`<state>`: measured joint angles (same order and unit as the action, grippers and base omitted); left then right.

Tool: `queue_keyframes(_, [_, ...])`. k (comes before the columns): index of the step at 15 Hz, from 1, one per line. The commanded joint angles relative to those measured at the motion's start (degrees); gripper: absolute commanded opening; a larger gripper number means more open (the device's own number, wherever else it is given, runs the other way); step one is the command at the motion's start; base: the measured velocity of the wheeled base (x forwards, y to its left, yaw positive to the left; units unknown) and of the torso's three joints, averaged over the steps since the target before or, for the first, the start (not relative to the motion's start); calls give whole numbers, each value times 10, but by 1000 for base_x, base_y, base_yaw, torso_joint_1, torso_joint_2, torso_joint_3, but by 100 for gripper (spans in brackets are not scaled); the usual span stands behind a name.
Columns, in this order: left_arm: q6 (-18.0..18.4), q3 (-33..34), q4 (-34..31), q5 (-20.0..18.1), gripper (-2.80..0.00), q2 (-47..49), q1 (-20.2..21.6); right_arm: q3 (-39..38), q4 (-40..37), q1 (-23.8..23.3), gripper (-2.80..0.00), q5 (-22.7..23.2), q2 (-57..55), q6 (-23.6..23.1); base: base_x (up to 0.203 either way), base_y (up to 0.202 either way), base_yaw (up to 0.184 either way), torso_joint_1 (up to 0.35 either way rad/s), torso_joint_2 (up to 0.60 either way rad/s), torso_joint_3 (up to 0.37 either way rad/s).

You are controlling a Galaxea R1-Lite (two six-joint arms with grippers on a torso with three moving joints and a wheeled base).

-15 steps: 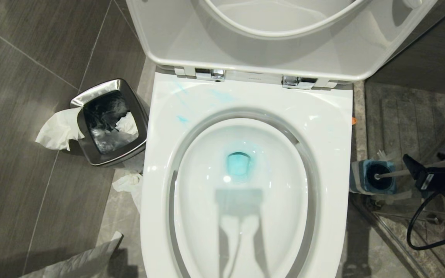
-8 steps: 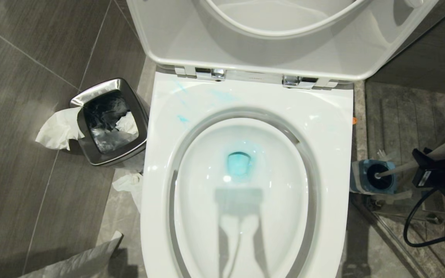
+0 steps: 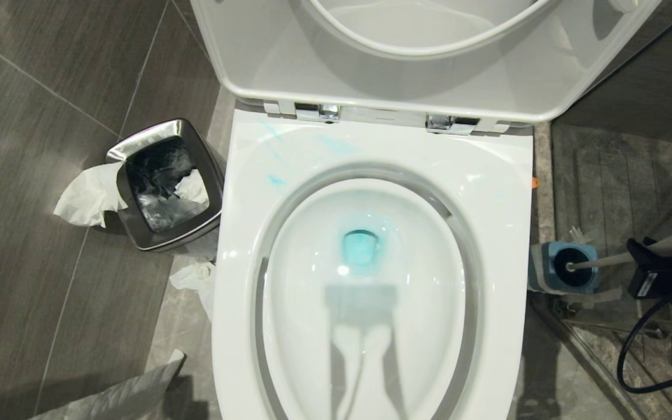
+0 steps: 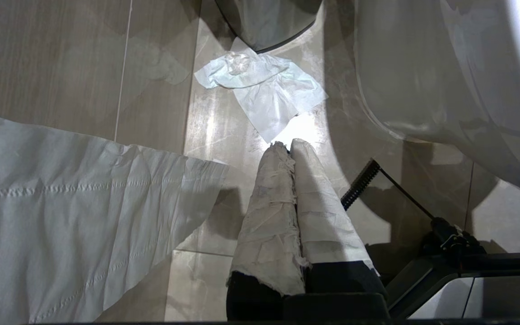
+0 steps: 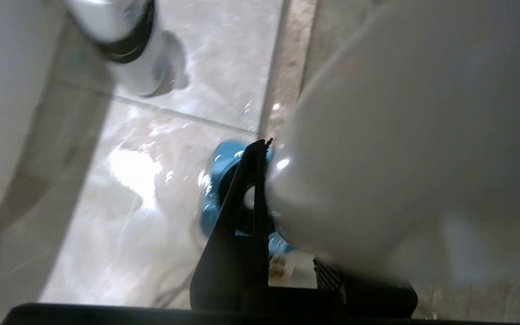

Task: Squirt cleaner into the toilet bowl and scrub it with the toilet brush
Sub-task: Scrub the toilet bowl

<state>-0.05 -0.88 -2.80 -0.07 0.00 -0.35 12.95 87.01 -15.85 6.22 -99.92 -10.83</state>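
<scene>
- Right of the toilet bowl point(image 3: 371, 303), at the picture's right edge, the right gripper point(image 3: 648, 259) has closed its fingers on the slim white handle of the toilet brush point(image 3: 610, 259); a second ago those fingers stood wide around the handle, and half a second ago the gripper sat a little higher along it.
- Brush head is still seated in the blue-and-grey holder point(image 3: 563, 267), which stands on the floor just beside the bowl's right flank; the handle leans away from the bowl, up into the gripper.
- From the right wrist, one black finger point(image 5: 237, 216) presses against the pale, blurred handle point(image 5: 377, 149), with the blue holder point(image 5: 219, 180) showing beyond it.
- Nothing else in the head view has shifted: the bowl, seat and lid raised, holds blue-tinted water point(image 3: 361, 246) at its drain and faint blue streaks point(image 3: 275, 178) on the rim's back left.
- Left gripper point(image 4: 289, 149) hangs low over the floor tiles, its two paper-wrapped fingers pressed together and holding nothing.
- A steel bin point(image 3: 164, 184) with tissue spilling over its edge stands left of the bowl; crumpled tissue point(image 3: 193, 277) lies on the floor between bin and bowl, and a larger sheet of paper point(image 4: 75, 212) lies near the left gripper.
- A black cable point(image 3: 633, 350) loops below the right gripper.
- The cleaner bottle stands on the floor at the upper left of the right wrist view.
</scene>
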Motion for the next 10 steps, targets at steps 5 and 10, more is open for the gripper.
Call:
queue_keyframes(5, [0,0,0,0,-280,1,0,-60,-13,0,-280,38,182,34,0,0,0,0,0,0])
queue_keyframes(10, [0,0,0,0,-280,1,0,-62,-73,0,-280,39,301,54,0,0,0,0,0,0])
